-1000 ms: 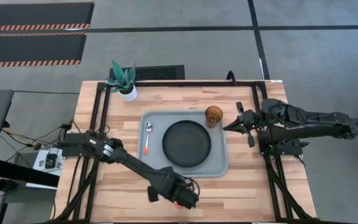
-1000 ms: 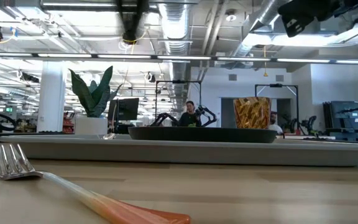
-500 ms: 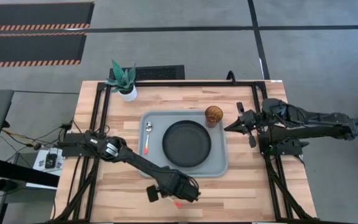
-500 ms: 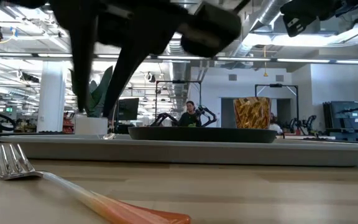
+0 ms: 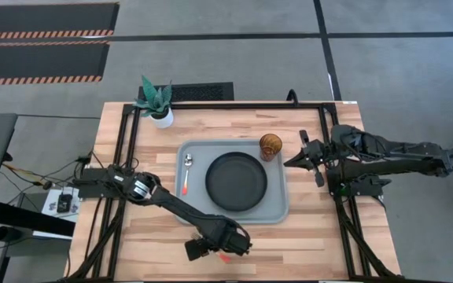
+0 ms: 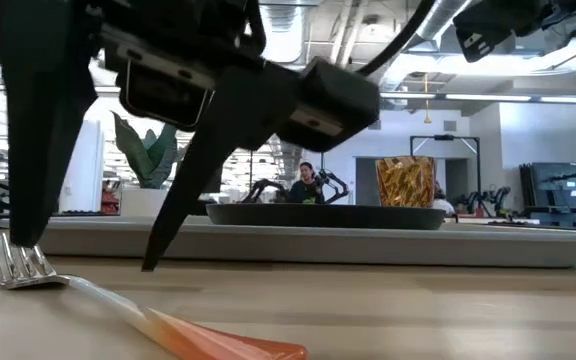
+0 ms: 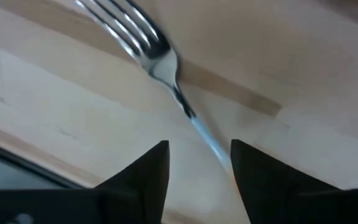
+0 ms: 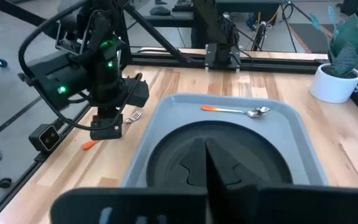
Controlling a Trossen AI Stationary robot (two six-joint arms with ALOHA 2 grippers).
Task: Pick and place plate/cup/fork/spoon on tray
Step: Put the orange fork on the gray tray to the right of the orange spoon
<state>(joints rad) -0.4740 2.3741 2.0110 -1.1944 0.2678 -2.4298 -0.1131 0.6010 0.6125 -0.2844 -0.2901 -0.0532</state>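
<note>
The fork (image 6: 28, 265), with its silver prongs and red-orange handle (image 6: 218, 340), lies flat on the wood near the table's front edge. My left gripper (image 6: 80, 256) stands over it, open and pointing down. One finger is on each side of the fork's thin neck (image 7: 191, 118), and I cannot see them touching it. The black plate (image 5: 236, 180), the spoon (image 5: 187, 173) and the amber cup (image 5: 270, 145) rest on the pale tray (image 5: 278, 211). My right gripper (image 5: 287, 163) waits shut, just right of the tray.
A white pot with a green plant (image 5: 157, 102) stands at the table's far left. Bare wood lies in front of the tray and to both sides of it. In the low view, a person sits in the room behind the table.
My left gripper has come down onto the fork from above and opened, so that its fingers now straddle the fork's neck close to the table. The fork has not moved.
</note>
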